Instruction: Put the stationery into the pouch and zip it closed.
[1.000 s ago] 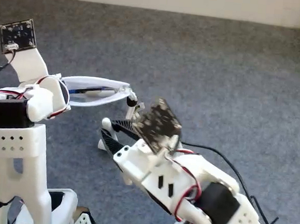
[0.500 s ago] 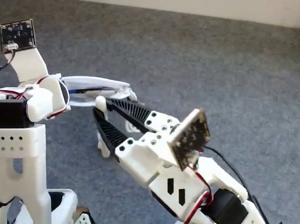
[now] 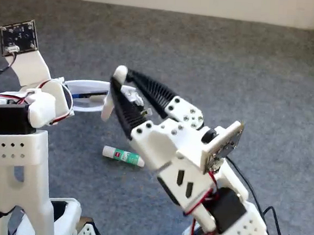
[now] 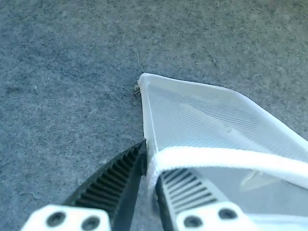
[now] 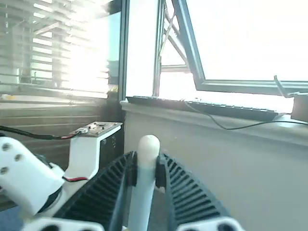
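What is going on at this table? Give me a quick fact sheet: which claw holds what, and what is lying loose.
Left gripper: shut on the rim of the mesh pouch
Right gripper: shut on a white stick, held in the air near the pouch's end
Pouch state: mouth open, not zipped
Loose item: glue stick, lying flat on the grey carpet, apart from the pouch

The right arm stands raised, angled toward its neighbour, the right gripper [image 3: 118, 77] with fingers pinched on a white stick [image 3: 109, 100]. The left gripper [image 4: 149, 161] sits low, fingers clamped on the pouch [image 4: 207, 122] rim.
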Robot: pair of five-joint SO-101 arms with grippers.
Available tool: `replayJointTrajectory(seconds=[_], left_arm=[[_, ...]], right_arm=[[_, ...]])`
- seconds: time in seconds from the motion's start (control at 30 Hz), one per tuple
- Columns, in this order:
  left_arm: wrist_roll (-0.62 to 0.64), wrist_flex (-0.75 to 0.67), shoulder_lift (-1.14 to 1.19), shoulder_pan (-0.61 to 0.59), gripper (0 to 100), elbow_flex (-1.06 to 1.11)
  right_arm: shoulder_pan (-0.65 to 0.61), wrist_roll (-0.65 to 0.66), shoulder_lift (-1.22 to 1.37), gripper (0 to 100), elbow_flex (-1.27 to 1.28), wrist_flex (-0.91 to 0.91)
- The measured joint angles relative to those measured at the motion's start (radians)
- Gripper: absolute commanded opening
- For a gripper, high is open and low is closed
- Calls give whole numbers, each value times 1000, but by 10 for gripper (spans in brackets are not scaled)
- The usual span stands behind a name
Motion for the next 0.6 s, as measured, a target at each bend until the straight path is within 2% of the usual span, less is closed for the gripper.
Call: replayJointTrajectory(seconds=[0.27,0.6], left_arm=[[0,0,0,0,8,0],[0,0,0,0,8,0]], right_arm=[[66,-2,0,4,164,-353],[91,-2,2,4,170,-431]])
